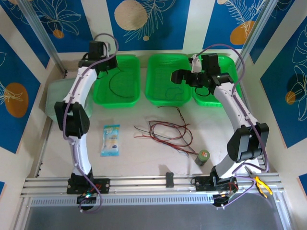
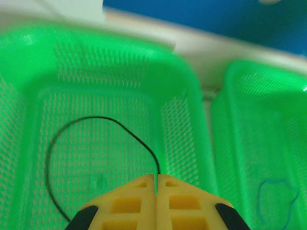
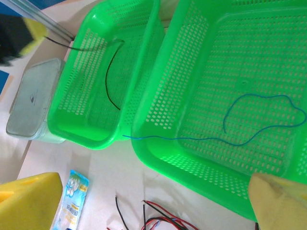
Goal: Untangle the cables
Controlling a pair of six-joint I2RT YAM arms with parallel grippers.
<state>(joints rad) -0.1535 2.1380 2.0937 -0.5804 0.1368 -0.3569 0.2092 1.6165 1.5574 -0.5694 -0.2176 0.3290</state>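
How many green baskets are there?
3, side by side: left basket holds a black cable, middle basket a blue cable, right basket is partly covered.

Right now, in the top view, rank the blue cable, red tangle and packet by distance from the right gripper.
1. Blue cable: in the middle basket, right by the right gripper.
2. Red tangle: mid-table, nearer the bases.
3. Packet: far over on the left side.

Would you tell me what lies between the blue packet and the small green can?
The tangle of red and black cables, clear in the top view.
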